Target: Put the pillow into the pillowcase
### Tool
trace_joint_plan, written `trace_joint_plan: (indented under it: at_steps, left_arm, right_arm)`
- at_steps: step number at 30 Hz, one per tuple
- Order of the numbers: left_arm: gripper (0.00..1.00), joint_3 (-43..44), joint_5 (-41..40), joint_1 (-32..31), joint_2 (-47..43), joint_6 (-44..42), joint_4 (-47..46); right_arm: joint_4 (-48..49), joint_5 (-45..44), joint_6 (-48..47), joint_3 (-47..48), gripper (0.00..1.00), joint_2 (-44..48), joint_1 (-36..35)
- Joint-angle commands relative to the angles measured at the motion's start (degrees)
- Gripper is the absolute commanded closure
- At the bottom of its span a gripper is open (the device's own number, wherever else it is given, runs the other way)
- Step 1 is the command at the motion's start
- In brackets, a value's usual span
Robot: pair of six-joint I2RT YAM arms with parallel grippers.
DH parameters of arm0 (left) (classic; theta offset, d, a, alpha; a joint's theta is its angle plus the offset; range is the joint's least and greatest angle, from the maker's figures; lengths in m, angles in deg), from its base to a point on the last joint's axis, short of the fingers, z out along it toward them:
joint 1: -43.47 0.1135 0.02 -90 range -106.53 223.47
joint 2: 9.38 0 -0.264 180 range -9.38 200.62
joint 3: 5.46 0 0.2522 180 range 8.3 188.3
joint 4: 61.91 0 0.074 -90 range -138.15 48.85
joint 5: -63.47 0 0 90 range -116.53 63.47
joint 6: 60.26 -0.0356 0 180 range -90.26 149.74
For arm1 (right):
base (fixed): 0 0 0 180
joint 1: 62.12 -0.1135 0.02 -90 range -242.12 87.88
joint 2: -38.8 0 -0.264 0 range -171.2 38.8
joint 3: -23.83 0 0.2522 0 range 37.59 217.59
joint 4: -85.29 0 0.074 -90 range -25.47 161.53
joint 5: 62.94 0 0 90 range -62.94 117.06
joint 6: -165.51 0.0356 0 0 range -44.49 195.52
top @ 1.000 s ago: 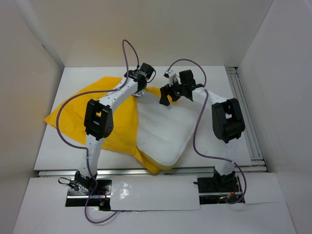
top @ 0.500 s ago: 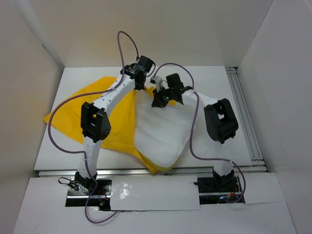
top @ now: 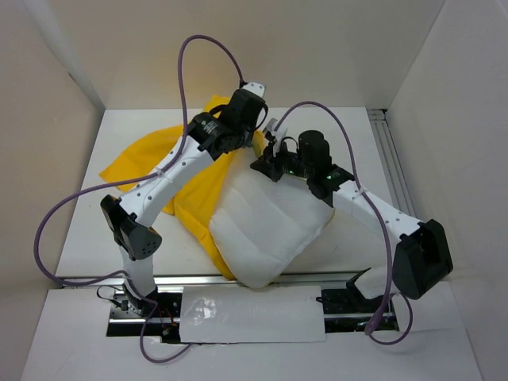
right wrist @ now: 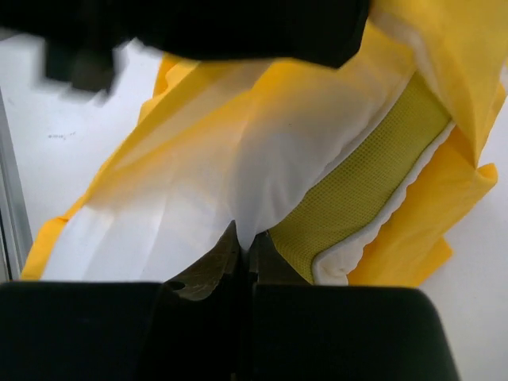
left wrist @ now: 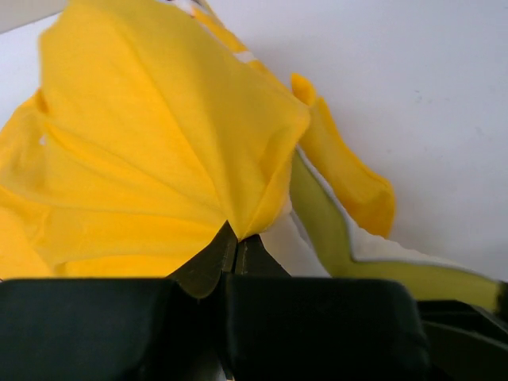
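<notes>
Well, across the counter (top: pixel 357 127) the pillowcase (top: pixel 143 155) sprawls from centre toward ten o'clock. The pillow (top: pixel 266 230) lies from centre to six. My left claw (left wrist: pixel 236 238) is pinched tight on a pillowcase fold, and my right claw (right wrist: pixel 242 234) is clamped on the pillow's white cloth beside its mesh edge. I'd lift the mouth wide and feed the pillow toward ten, where the pillowcase covers the counter. A wall crowds twelve.

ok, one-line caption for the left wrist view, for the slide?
Left gripper pinched shut on a fold of the yellow pillowcase, fabric fanning out from the pinch.
</notes>
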Motion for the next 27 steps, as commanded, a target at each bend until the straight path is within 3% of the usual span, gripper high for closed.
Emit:
trace_joint_plan:
  at_steps: [1,7,11,18,21,24,27]
  left_arm:
    - [1.00,-1.00,2.65,-6.24,-3.37,1.43,-5.92]
    - [1.00,-5.40,9.14,-15.49,-8.29,-0.85,-9.36]
    - [1.00,-11.00,15.91,-17.95,-11.72,-1.47,-12.69]
    - [1.00,-23.75,19.16,-18.49,-17.35,3.89,-17.53]
    - [1.00,-28.50,18.30,-18.49,-18.05,5.11,-19.82]
    - [1.00,-27.04,13.64,-17.62,-15.87,5.12,-18.86]
    - [1.00,-25.09,14.33,-13.84,-13.31,6.52,-18.85]
  right_arm:
    - [13.38,-0.89,4.58,-1.25,1.00,2.39,-1.10]
    - [26.14,-5.81,10.91,-7.22,1.00,4.15,-1.10]
    - [36.90,-8.87,16.78,-12.75,1.00,6.69,0.22]
    - [58.29,-16.61,29.79,-27.34,1.00,13.82,2.41]
    - [59.88,-14.80,31.56,-28.85,1.00,14.35,3.12]
    - [58.84,-11.01,33.75,-28.15,1.00,14.97,3.65]
    - [56.30,-7.93,34.90,-26.75,1.00,15.50,3.65]
